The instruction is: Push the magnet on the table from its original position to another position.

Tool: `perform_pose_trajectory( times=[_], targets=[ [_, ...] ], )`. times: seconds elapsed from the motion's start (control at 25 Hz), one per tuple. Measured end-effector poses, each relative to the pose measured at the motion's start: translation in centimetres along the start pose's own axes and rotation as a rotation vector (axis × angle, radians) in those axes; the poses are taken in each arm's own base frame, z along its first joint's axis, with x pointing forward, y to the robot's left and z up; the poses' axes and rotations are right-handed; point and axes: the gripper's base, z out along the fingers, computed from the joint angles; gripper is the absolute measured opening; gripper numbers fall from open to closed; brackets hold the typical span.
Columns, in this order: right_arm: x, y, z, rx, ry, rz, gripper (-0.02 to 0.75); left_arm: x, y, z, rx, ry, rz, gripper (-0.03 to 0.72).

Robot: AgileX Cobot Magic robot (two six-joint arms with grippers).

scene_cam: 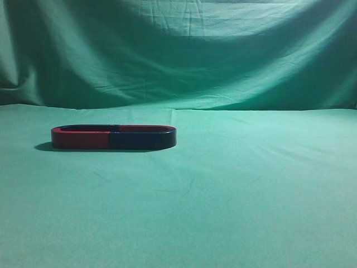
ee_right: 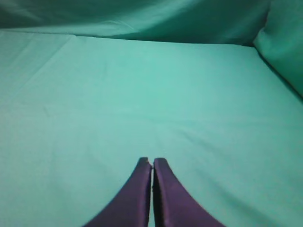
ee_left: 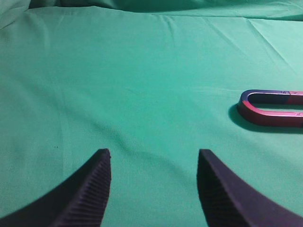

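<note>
Exterior view: the magnet [scene_cam: 114, 137] lies flat on the green table [scene_cam: 234, 201], left of frame centre, red half to the left, dark blue half to the right. Left wrist view: the left pincer [ee_left: 154, 163] stands wide apart and empty at the bottom edge; the magnet [ee_left: 270, 108] sits at mid-right, well clear. Right wrist view: the right pincer [ee_right: 152, 163] is pressed together, holding nothing, over bare cloth.

Staged lab test bench: wrinkled green cloth is covering the table [scene_cam: 251, 195] and is hanging as a matching backdrop [scene_cam: 212, 50], hiding any room features.
</note>
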Motion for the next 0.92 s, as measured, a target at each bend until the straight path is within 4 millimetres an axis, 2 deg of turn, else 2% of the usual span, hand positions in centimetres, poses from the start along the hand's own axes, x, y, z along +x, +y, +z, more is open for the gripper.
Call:
perform_pose_trajectory(
  times=[0.12,0.92],
  targets=[
    [1.3,0.0,0.2,0.020,-0.001,0.006,0.000,0.0,0.0,0.0,0.000,0.000,0.000,0.372],
    [1.9,-0.1,0.2,0.040,0.043,0.014,0.000,0.0,0.0,0.0,0.000,0.000,0.000,0.372]
  ],
)
